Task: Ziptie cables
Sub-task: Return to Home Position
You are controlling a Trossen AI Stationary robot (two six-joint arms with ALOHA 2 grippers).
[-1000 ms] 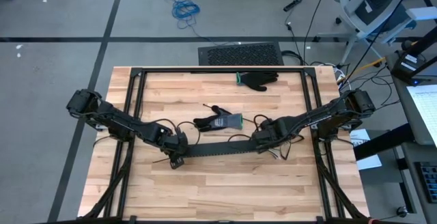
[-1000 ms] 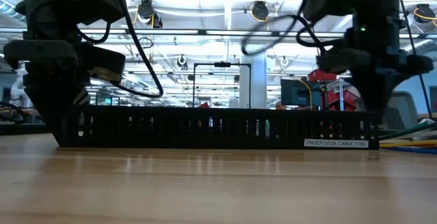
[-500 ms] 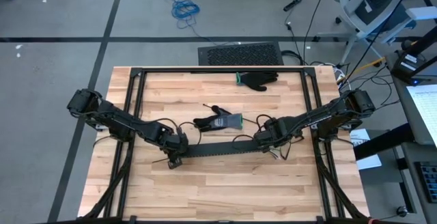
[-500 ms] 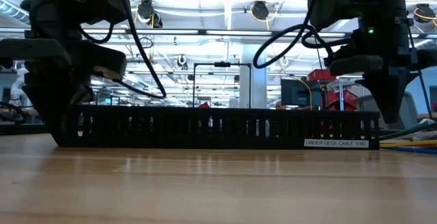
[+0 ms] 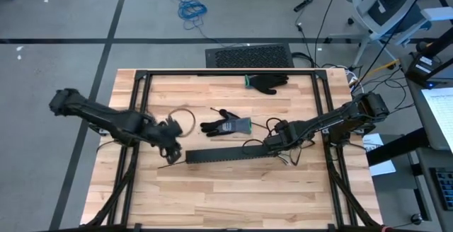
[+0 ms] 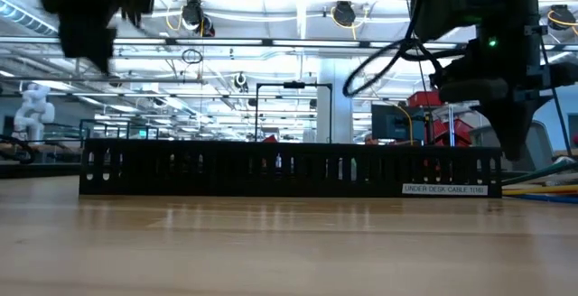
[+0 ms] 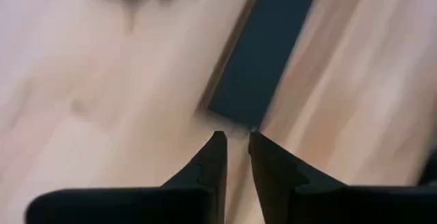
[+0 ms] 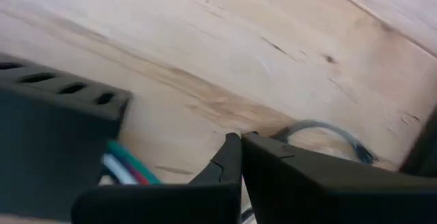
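The long black slotted channel [image 5: 226, 154] lies flat on the table, shown side-on in the low view [image 6: 289, 168]. Coloured cables [image 8: 126, 166] stick out of its right end and trail onto the wood [image 5: 287, 159] [image 6: 542, 188]. My right gripper [image 5: 271, 146] [image 8: 240, 137] is shut with nothing between its fingers. It hovers just past the channel's right end [image 8: 48, 121]. My left gripper [image 5: 170, 149] [image 7: 235, 142] is raised off the table to the left of the channel's left end [image 7: 266, 53]. Its fingers stand a narrow gap apart and are empty.
A dark glove with a grey-green cuff [image 5: 228, 126] lies just beyond the channel. A black glove [image 5: 267, 82] sits near the far edge. Black frame rails [image 5: 141, 112] run along the table's left, right and far sides. The near half shows bare wood [image 5: 233, 196].
My left gripper has left the channel's left end. It rose and swung toward the table's left and slightly far side. My right gripper shifted a little toward the right, past the channel's right end. The channel stayed where it was.
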